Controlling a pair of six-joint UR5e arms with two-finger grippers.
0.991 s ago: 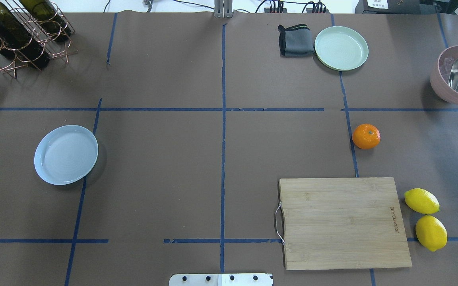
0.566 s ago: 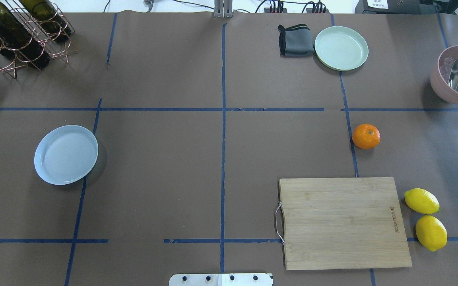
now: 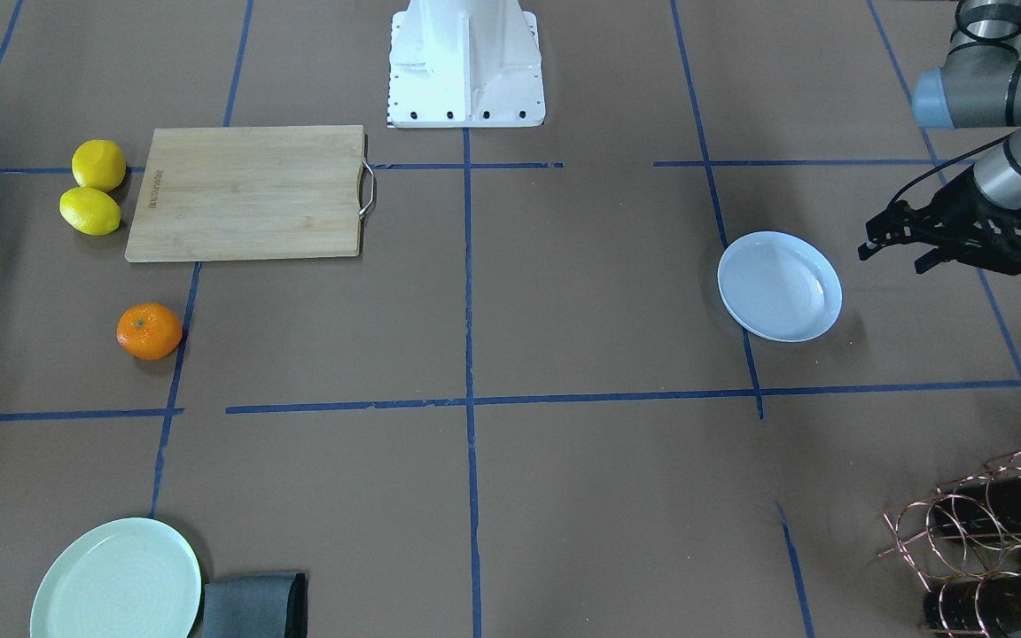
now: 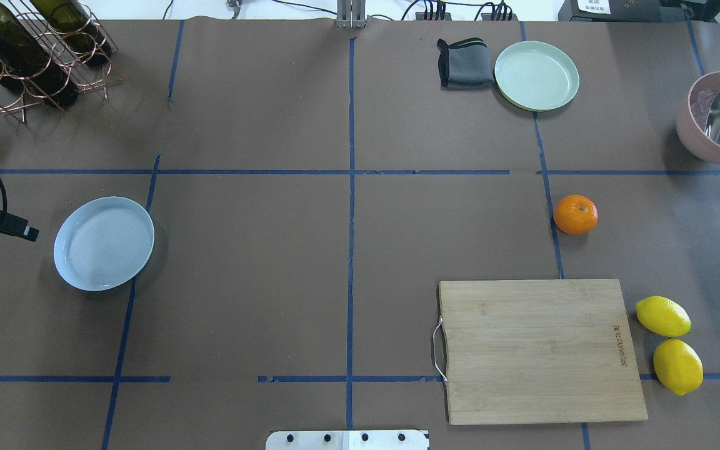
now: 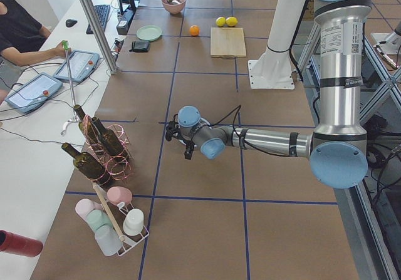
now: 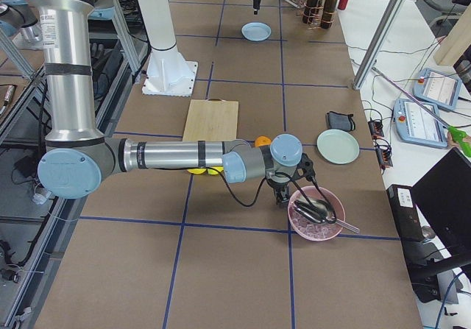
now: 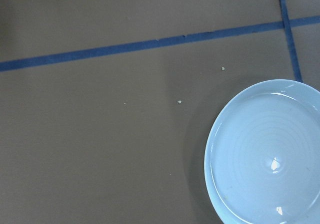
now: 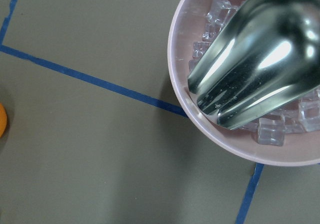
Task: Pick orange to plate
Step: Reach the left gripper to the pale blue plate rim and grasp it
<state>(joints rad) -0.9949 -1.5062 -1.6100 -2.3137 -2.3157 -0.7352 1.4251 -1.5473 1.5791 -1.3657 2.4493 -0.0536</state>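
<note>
The orange [image 4: 575, 214] sits on the brown table on the right side, just beyond the cutting board; it also shows as the orange [image 3: 149, 331]. The white-bluish plate [image 4: 104, 243] lies far away on the left side and is empty, seen too as the plate [image 7: 265, 154]. My left gripper [image 3: 892, 256] hovers just outside the plate's outer rim, and its fingers look open and hold nothing. My right gripper [image 6: 282, 196] hangs by the pink bowl, past the orange; it is open and holds nothing.
A wooden cutting board [image 4: 538, 350] lies near the robot, with two lemons [image 4: 663, 317] to its right. A mint-green plate [image 4: 536, 75] and grey cloth [image 4: 465, 62] are at the far side. A pink bowl [image 4: 688, 125] holds ice and a metal scoop. A wine rack [image 4: 29, 50] stands far left.
My left gripper has come into the overhead view at the left edge, beside the plate. The orange and the plate have not moved.
</note>
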